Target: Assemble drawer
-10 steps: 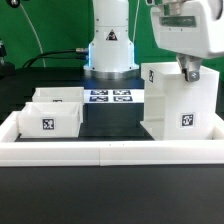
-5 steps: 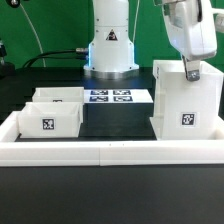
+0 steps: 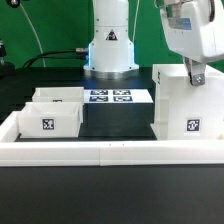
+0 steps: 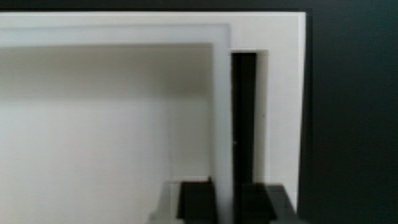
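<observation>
Housing [image 3: 186, 105] of the drawer stands in the exterior view at the table's [image 3: 115, 122] front corner on the exterior view's right. It is just behind the low white wall [image 3: 100, 150] that runs along the front edge. One flat face with a small square tag is turned toward that edge. The picture's border cuts off its far side, so its long axis cannot be judged here; the part that shows is about as wide as it is tall. The gripper [image 3: 196, 74] comes straight down onto its top rim. From this side only one dark finger is seen meeting the rim, and how the jaws stand cannot be told. The two trays [image 3: 48, 118] sit one behind the other at the opposite front corner, well apart from the housing, the nearer one showing its tag to the front edge. The marker board [image 3: 108, 96] lies flat mid-table before the arm's base [image 3: 110, 48]. The wrist view looks down along the gripper [image 4: 228, 206] and adds what the other view hides. The housing [image 4: 107, 110] seems open toward the camera, a pale rim framing a greyer hollow, so its mouth appears to point upward. A thin upright wall runs away from the camera with a narrow dark gap beside it. The two fingers [image 4: 267, 205] stand on either side of this wall and close against it, clamped on the housing. Black table shows beyond the housing's outer side.
</observation>
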Controlling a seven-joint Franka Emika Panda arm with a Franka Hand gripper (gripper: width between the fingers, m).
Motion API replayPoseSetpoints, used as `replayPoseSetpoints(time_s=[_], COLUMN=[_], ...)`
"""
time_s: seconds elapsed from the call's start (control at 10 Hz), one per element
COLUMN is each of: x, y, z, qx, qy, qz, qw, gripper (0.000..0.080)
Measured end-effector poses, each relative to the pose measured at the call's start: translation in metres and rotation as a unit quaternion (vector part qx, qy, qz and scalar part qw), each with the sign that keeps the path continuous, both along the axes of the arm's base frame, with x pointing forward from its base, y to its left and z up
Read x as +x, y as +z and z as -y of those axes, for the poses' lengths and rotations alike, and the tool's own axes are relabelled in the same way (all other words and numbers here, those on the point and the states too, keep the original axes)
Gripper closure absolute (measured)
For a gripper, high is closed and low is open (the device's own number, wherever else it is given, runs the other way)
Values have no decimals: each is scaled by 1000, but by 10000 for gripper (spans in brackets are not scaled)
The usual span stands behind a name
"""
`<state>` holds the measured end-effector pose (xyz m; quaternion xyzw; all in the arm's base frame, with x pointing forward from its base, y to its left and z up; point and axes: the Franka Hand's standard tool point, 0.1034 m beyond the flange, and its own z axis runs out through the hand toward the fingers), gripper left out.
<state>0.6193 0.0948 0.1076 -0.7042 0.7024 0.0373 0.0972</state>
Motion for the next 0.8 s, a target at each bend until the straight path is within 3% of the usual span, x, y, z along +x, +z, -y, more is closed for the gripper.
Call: replayPoseSetpoints(time_s=[0.4,0.8], x=[26,28], y=[0,0], z=[1,1], qx=[2,2], qy=[-3,-2], qz=[13,14], qw=[1000,1000], gripper=[759,752])
